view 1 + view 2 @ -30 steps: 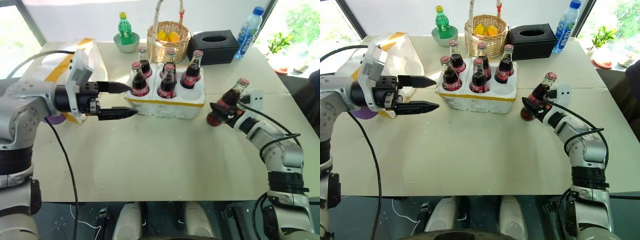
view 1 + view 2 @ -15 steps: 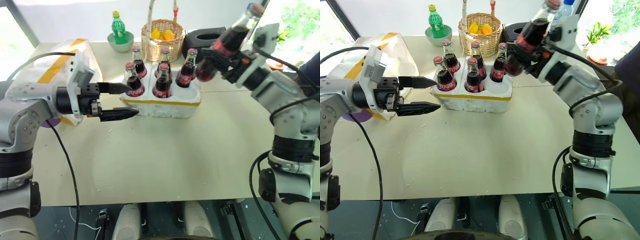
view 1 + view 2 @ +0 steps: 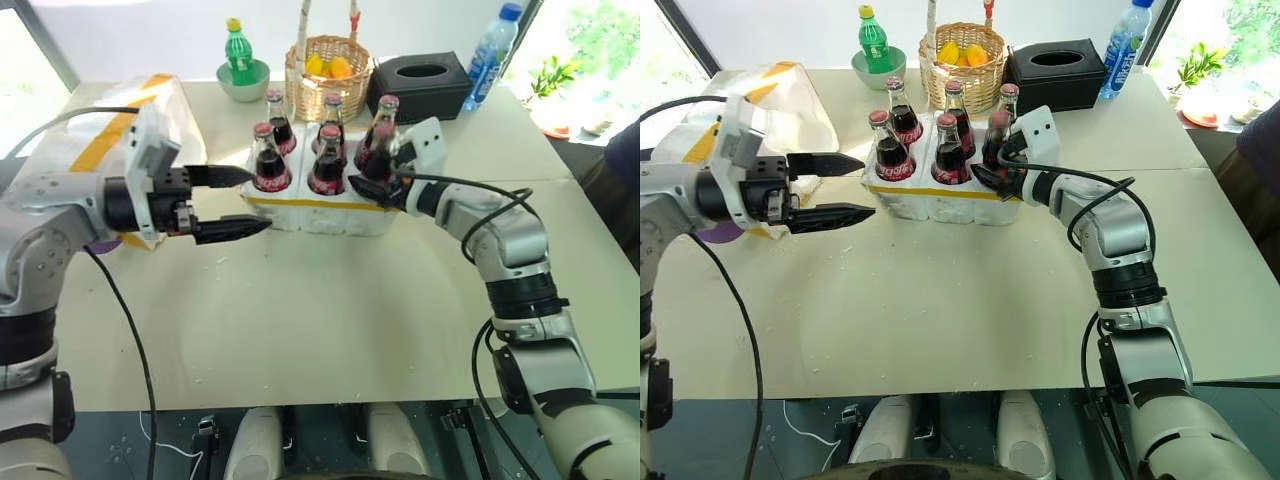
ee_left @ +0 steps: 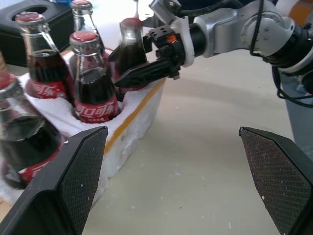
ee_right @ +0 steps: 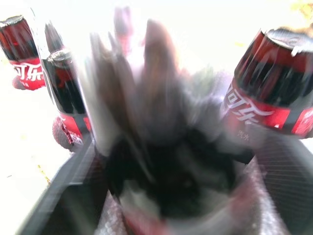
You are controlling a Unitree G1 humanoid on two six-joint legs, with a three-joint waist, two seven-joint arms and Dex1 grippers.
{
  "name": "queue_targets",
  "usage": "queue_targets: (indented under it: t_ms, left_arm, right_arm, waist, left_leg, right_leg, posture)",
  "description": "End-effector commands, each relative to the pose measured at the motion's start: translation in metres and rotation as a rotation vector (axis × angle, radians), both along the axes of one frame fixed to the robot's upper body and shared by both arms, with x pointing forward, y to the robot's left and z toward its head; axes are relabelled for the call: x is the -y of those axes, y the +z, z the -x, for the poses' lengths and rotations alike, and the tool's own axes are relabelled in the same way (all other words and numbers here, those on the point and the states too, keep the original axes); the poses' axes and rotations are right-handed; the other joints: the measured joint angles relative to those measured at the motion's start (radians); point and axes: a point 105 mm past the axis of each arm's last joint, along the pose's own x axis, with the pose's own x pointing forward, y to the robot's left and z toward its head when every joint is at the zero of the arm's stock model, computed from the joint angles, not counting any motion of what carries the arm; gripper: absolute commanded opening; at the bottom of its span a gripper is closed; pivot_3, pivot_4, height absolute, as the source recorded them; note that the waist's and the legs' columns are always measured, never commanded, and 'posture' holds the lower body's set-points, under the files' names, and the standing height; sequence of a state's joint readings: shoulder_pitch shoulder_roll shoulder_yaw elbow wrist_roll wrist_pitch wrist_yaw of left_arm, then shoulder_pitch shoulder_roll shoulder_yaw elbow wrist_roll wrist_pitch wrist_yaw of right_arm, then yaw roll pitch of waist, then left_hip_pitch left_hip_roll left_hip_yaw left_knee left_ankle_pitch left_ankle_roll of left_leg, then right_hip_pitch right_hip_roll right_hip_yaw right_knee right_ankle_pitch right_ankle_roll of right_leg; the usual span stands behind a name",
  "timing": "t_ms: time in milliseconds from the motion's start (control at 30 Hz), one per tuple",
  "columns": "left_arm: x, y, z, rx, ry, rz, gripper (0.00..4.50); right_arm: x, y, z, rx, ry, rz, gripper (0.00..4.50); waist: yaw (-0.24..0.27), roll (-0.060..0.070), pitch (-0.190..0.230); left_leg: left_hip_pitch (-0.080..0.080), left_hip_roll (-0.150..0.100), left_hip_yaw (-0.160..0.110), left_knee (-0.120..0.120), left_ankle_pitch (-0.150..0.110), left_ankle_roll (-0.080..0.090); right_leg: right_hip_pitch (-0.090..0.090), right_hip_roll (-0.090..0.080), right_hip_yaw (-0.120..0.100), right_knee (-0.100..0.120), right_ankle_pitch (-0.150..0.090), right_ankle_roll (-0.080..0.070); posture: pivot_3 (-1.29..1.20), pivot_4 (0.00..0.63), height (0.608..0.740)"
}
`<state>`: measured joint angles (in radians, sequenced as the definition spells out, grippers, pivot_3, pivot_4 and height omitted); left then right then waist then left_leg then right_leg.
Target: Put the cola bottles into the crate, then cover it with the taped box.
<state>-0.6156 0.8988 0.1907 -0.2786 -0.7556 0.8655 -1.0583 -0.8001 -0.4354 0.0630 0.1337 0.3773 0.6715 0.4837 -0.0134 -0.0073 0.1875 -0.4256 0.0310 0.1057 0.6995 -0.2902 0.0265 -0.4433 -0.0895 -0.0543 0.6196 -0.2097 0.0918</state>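
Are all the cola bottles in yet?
Almost. Five bottles stand in the crate. The right end effector is at the sixth bottle, at the last well. The taped box lies beside the crate, so covering is left.

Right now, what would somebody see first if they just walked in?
Probably the white crate in the middle of the table, full of cola bottles with red caps. The right gripper is at the sixth bottle in the crate's near right corner, while the left gripper waits open beside the crate.

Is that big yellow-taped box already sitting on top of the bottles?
No, the taped box lies on the table beside the crate, whose cola bottles stand uncovered.
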Motion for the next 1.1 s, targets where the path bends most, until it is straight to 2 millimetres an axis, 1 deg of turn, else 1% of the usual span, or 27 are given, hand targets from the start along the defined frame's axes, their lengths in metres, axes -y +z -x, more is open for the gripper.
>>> queue_targets:
  t_ms: [33,133,233,333,400,467,533,600,700,733,800,833,900,1000,1100]
  left_arm:
    - [-0.014,0.019,0.005,0.088,0.074,0.007,4.50]
    - [-0.035,0.035,0.001,0.146,0.243,0.029,4.50]
    - [-0.059,0.043,0.010,0.154,0.393,-0.023,4.50]
    - [-0.083,0.045,0.018,0.133,0.567,-0.086,4.50]
    - [-0.106,0.041,0.021,0.071,0.751,-0.151,4.50]
    - [-0.127,0.039,0.025,0.025,0.906,-0.179,4.50]
    - [-0.143,0.041,0.027,0.009,1.015,-0.168,4.50]
    - [-0.156,0.038,0.029,-0.031,1.092,-0.177,4.50]
    - [-0.174,0.016,0.032,-0.161,1.175,-0.244,4.50]
    - [-0.174,0.010,0.031,-0.169,1.159,-0.270,4.50]
    - [-0.181,-0.008,0.029,-0.259,1.165,-0.311,4.50]
    - [-0.184,-0.014,0.028,-0.288,1.173,-0.322,4.50]
    - [-0.190,-0.023,0.020,-0.328,1.166,-0.331,4.50]
    - [-0.190,-0.036,0.006,-0.365,1.113,-0.349,4.50]
    - [-0.188,-0.048,-0.015,-0.389,1.047,-0.371,4.50]
  right_arm:
    - [0.007,0.038,0.008,0.090,0.024,-0.014,4.46]
    - [0.023,0.064,0.020,0.120,0.046,-0.010,4.46]
    - [0.047,0.094,0.034,0.155,0.061,0.018,4.46]
    - [0.069,0.118,0.047,0.173,0.072,0.060,4.46]
    - [0.084,0.129,0.057,0.161,0.096,0.097,4.46]
    - [0.090,0.136,0.066,0.159,0.124,0.135,4.46]
    - [0.089,0.139,0.073,0.157,0.173,0.161,4.46]
    - [0.085,0.140,0.079,0.152,0.228,0.173,4.46]
    - [0.076,0.138,0.086,0.148,0.320,0.191,4.46]
    - [0.073,0.136,0.088,0.144,0.352,0.194,4.46]
    - [0.067,0.135,0.091,0.143,0.395,0.188,4.46]
    - [0.065,0.135,0.091,0.144,0.404,0.185,4.46]
    - [0.061,0.134,0.095,0.143,0.434,0.175,4.46]
    - [0.054,0.133,0.105,0.152,0.498,0.180,4.46]
    - [0.051,0.134,0.115,0.157,0.540,0.176,4.46]
  waist:
    - [-0.001,0.000,0.000]
    - [0.003,0.000,0.000]
    - [0.000,0.000,0.000]
    - [0.000,0.000,0.000]
    - [0.001,0.000,0.000]
    - [0.001,0.000,0.000]
    - [0.000,0.000,0.000]
    - [-0.001,0.000,0.000]
    - [-0.004,0.000,0.000]
    - [-0.004,0.000,0.000]
    - [-0.003,0.000,0.001]
    - [0.000,0.000,0.001]
    - [0.003,0.000,0.001]
    - [0.005,0.000,0.000]
    - [0.007,-0.001,0.000]
  left_leg:
    - [0.000,0.000,0.000,0.000,0.000,0.000]
    - [0.000,0.001,-0.001,0.000,0.000,0.000]
    - [0.000,0.001,-0.001,0.000,0.000,0.000]
    - [0.000,0.001,-0.001,-0.001,0.000,0.000]
    - [0.000,0.001,-0.001,-0.001,0.000,0.000]
    - [0.001,0.001,-0.001,-0.001,0.000,0.000]
    - [0.002,0.001,0.000,-0.001,0.000,0.000]
    - [0.002,0.001,0.000,-0.001,0.000,0.000]
    - [0.002,0.001,0.000,-0.001,0.000,0.000]
    - [0.002,0.001,0.001,-0.001,0.000,-0.001]
    - [0.002,0.001,0.001,-0.002,0.000,-0.001]
    - [0.002,0.001,0.001,-0.002,0.000,-0.001]
    - [0.001,0.001,0.001,-0.002,0.000,-0.002]
    - [0.001,0.001,0.001,-0.002,0.000,-0.002]
    - [0.001,0.000,0.001,-0.002,0.000,-0.002]
  right_leg:
    - [0.000,0.000,0.000,0.000,0.000,0.000]
    - [0.000,0.000,0.000,0.000,0.000,0.000]
    - [0.000,0.000,0.000,0.000,0.000,0.000]
    - [0.000,0.000,0.000,-0.004,0.000,0.000]
    - [0.000,0.000,0.000,-0.004,0.000,0.000]
    - [0.000,0.000,0.000,-0.004,0.000,0.000]
    - [0.001,-0.001,0.000,-0.003,0.000,0.000]
    - [0.000,0.000,0.000,-0.003,0.000,0.000]
    - [0.000,0.000,0.000,-0.002,0.000,0.000]
    - [0.000,0.000,0.000,-0.002,0.000,0.000]
    - [-0.001,0.000,0.000,-0.002,0.000,-0.001]
    - [-0.001,0.000,0.000,-0.003,0.000,-0.001]
    - [-0.001,-0.001,0.000,-0.002,0.000,-0.001]
    - [-0.001,-0.003,-0.001,-0.002,0.000,-0.001]
    - [-0.001,-0.004,-0.001,-0.002,0.000,-0.001]
  posture:
    - [0.00,0.150,0.740]
    - [0.00,0.150,0.740]
    - [0.00,0.150,0.740]
    - [0.00,0.150,0.740]
    - [0.00,0.150,0.740]
    - [0.00,0.150,0.740]
    - [0.00,0.150,0.740]
    - [0.00,0.150,0.740]
    - [0.00,0.150,0.740]
    - [0.00,0.150,0.740]
    - [0.00,0.150,0.740]
    - [0.00,0.150,0.740]
    - [0.00,0.150,0.740]
    - [0.00,0.150,0.740]
    - [0.00,0.150,0.740]
